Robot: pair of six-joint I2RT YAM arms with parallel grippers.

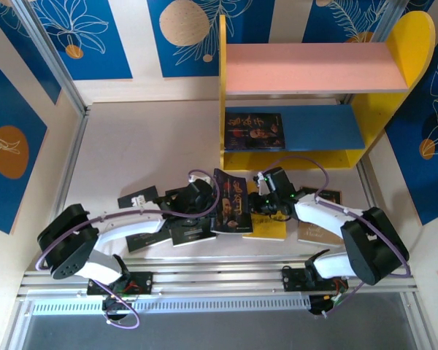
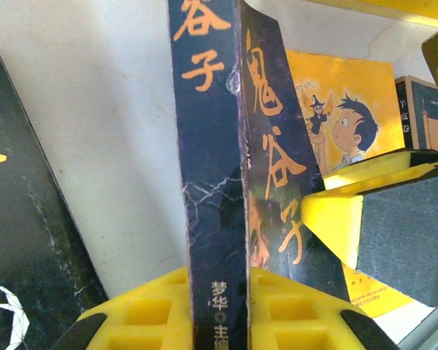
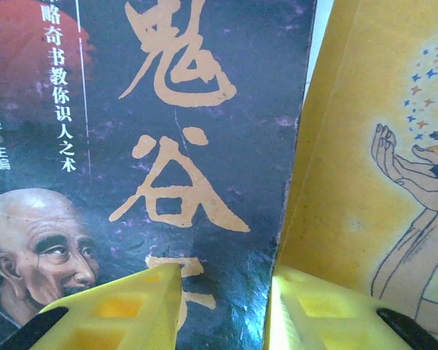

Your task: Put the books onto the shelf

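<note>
Clamping the spine of a dark book (image 2: 215, 182), the left gripper (image 2: 219, 302) holds it tilted at centre frame in the top view. The right gripper (image 3: 226, 292) has its jaws parted at that book's edge, gripping nothing. A second book (image 1: 254, 131) lies on the shelf (image 1: 412, 44), on its blue lower board. The yellow book (image 1: 266, 227) and others lie on the table (image 1: 146, 146). Task judged early: most books unshelved.

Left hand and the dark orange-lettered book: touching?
Touching. Left wrist view: the spine of the dark book sits clamped between the yellow fingers of the left hand, no gap showing.
</note>
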